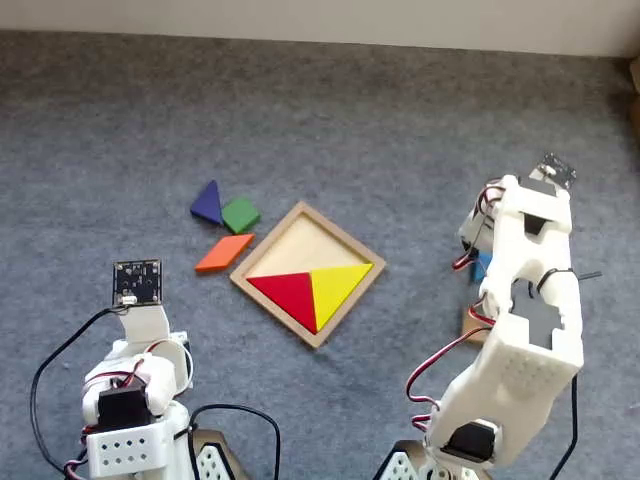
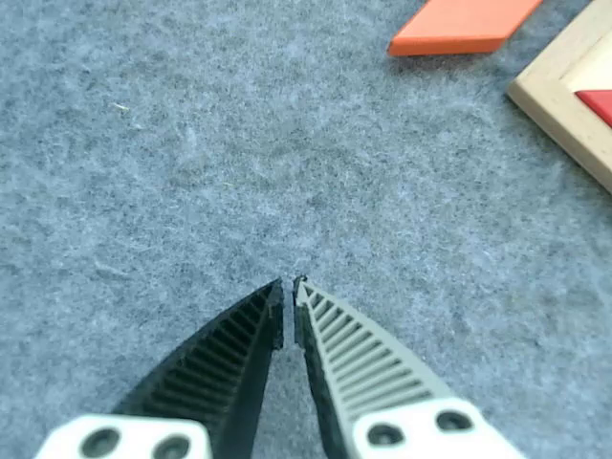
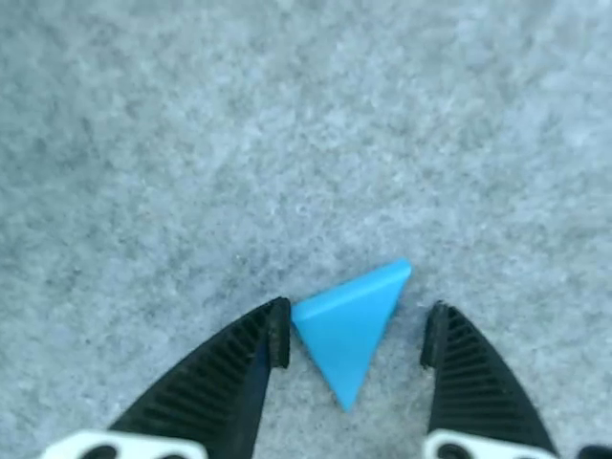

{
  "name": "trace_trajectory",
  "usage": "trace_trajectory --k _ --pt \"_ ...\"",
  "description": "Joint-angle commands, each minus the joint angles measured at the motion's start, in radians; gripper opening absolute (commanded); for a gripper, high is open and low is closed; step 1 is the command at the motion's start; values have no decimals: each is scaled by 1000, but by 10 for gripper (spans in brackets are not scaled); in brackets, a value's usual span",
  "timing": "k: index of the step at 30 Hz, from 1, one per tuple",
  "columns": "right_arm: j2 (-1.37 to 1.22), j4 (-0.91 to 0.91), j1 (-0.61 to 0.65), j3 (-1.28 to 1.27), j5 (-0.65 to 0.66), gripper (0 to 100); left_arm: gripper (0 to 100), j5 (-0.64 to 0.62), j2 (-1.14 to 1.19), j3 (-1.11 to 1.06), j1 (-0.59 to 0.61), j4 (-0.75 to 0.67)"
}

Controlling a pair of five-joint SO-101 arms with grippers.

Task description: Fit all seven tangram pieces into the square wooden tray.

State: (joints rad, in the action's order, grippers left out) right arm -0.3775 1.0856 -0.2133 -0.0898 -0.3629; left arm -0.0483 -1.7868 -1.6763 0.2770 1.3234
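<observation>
The square wooden tray (image 1: pixel 342 236) lies mid-table, turned like a diamond, with a red triangle (image 1: pixel 288 292) and a yellow triangle (image 1: pixel 340 286) inside it. To its left on the carpet lie a dark blue triangle (image 1: pixel 208 203), a green square (image 1: pixel 240 214) and an orange parallelogram (image 1: pixel 224 252). My right gripper (image 3: pixel 356 330) is open low over the carpet at the right, its fingers on either side of a light blue triangle (image 3: pixel 352 318); one fingertip (image 3: pixel 277 333) touches its corner. My left gripper (image 2: pixel 288 285) is shut and empty, short of the orange parallelogram (image 2: pixel 464 24) and the tray corner (image 2: pixel 559 91).
A tan piece (image 1: pixel 473 325) peeks out from under the right arm (image 1: pixel 525 300). The left arm (image 1: pixel 135 385) sits at the near left. Grey carpet covers the table, with open room behind the tray and between the two arms.
</observation>
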Motion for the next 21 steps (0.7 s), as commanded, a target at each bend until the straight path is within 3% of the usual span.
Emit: trace_trajectory --k 1,9,15,21 --pt "16 -13 -10 45 -5 181 45 0 -33 -19 7 3" --pt "22 -7 -13 39 -3 172 45 0 -33 -19 7 3" --pt "25 7 -13 47 117 50 45 0 -33 -19 7 3" --pt "27 70 -5 104 129 42 45 0 -33 -19 7 3"
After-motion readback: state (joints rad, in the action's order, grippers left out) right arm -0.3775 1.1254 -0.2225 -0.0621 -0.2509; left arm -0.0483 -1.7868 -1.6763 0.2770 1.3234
